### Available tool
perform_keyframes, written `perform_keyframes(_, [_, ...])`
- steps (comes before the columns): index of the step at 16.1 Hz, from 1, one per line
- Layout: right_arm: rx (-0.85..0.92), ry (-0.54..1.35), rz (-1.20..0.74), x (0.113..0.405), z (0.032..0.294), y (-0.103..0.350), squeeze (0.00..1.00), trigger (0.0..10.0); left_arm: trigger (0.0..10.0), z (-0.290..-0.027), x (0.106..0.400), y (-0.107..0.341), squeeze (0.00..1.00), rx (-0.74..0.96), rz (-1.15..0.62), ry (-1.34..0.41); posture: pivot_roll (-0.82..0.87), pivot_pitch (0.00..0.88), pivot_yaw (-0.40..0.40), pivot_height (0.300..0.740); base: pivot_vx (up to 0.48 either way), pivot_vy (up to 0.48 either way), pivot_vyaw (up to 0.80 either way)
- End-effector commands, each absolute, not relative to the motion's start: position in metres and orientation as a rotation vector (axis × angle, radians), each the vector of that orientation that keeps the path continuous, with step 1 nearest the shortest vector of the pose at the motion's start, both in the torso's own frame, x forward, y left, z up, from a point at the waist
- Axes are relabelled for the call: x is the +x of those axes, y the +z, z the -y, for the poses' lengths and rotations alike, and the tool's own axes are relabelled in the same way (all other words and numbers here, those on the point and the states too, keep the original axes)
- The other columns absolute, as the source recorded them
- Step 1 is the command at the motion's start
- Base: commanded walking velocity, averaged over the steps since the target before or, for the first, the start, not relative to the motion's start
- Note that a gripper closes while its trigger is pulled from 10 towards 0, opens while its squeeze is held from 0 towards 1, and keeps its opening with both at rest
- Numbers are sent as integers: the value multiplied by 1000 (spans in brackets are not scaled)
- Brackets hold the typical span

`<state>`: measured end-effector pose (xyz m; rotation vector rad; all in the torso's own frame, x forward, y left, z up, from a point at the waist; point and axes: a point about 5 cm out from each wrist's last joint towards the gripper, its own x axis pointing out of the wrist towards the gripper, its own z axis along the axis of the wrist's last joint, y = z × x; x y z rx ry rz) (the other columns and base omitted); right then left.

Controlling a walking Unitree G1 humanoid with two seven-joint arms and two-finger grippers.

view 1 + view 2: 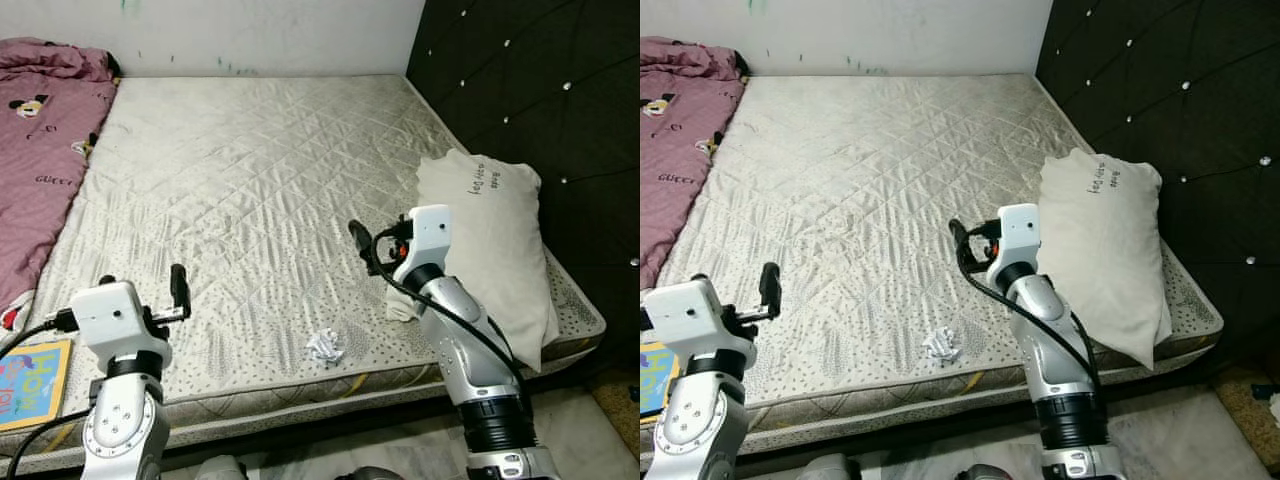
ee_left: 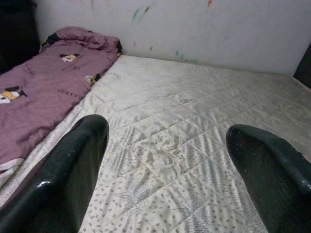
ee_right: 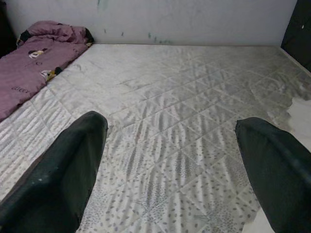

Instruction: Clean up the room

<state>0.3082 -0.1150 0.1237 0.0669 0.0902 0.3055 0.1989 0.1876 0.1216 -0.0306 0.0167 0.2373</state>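
The small crumpled white paper ball (image 1: 325,346) near the mattress (image 1: 250,180) front edge looks v. light & soft, pinch across its middle; both grippers' jaws wide open, empty.

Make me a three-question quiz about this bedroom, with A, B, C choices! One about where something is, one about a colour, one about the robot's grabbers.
1. Where is the crumpled paper?
A. on the mattress near its front edge
B. on the pillow
C. on the blanket

2. What colour is the blanket?
A. green
B. purple-pink
C. yellow

3. How are the left gripper and right gripper?
A. both open
B. both shut
C. holding paper

Answers: 1 A, it lies on the mattress between the two arms. 2 B, the eye views show it purple-pink. 3 A, each wrist view shows fingers wide apart with nothing between.
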Motion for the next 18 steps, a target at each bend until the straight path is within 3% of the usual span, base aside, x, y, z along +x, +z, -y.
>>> perform_keyframes(1, [42, 300, -76, 311, 115, 127, 0, 10000, 10000, -187, 199, 124, 0, -11, -7, 240, 30, 0, -57, 740, 0, 0, 438])
perform_keyframes(4, [71, 286, -70, 311, 114, 128, 0, 10000, 10000, -184, 201, 128, 0, -22, 17, 233, 27, 0, -55, 740, 0, 0, 721])
perform_keyframes(13, [114, 261, -67, 310, 118, 131, 0, 10000, 10000, -192, 197, 126, 0, -32, -4, 293, 19, 0, -68, 740, 0, 0, 0])
perform_keyframes(18, [116, 274, -70, 310, 117, 131, 0, 10000, 10000, -191, 198, 127, 0, -29, 0, 286, 20, 0, -70, 681, 0, 0, 0])
